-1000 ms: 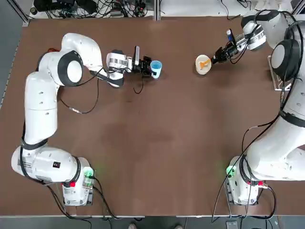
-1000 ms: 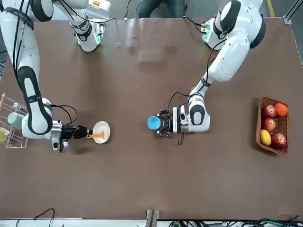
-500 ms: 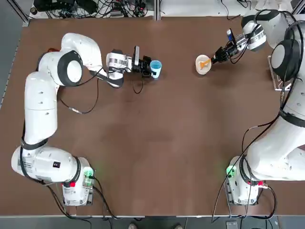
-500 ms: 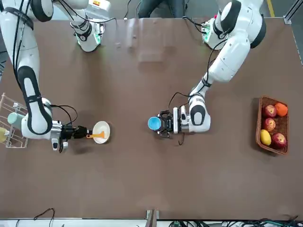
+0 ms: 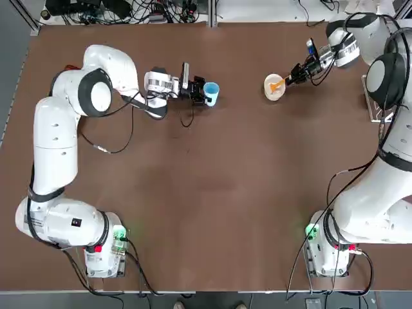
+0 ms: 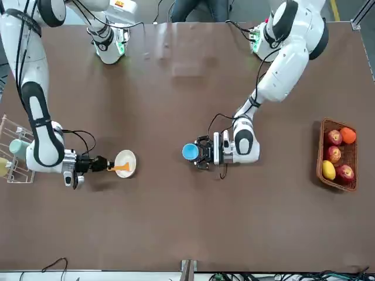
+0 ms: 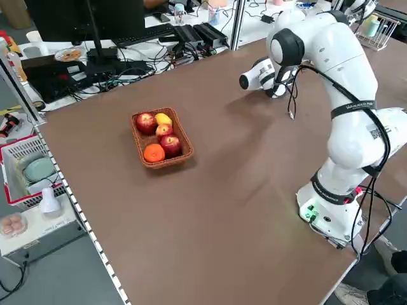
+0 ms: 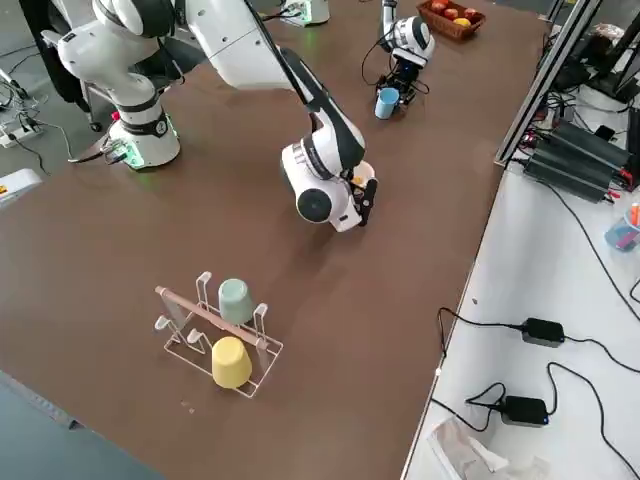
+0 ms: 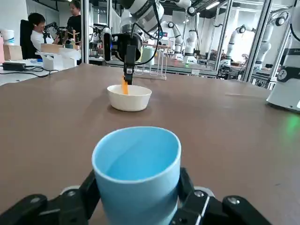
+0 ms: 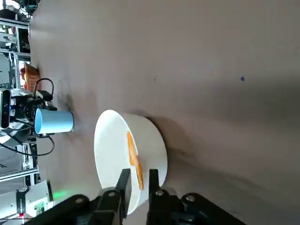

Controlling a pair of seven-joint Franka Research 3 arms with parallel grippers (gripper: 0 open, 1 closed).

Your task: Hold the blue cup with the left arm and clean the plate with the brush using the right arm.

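- The right gripper [image 5: 295,73] is still closing around the handle end of the brush [image 5: 278,84], whose orange tip reaches down into the plate [image 5: 273,88]; pinching the far end seems meant to let the tip sweep the inside while the fingers stay clear of the rim.
- In the top view the plate sits at about 1 o'clock on the worktop [image 5: 212,193], with the right gripper just beyond it towards 2 o'clock.
- The left gripper [image 5: 201,92] is closed on the blue cup [image 5: 211,92], one finger on each side of its wall, low on the body in the left wrist view.
- The blue cup stands upright near 12 o'clock, mouth open upward and apparently empty, well apart from the plate; held there, it looks simply steadied out of the brush's way.
- Further out, a wicker basket [image 6: 338,154] of fruit lies at about 9 o'clock in the top view's terms, and a wire rack [image 8: 215,337] with two cups stands beyond 2 o'clock.
- No brand, label or writing on the cup, plate or brush can be read.
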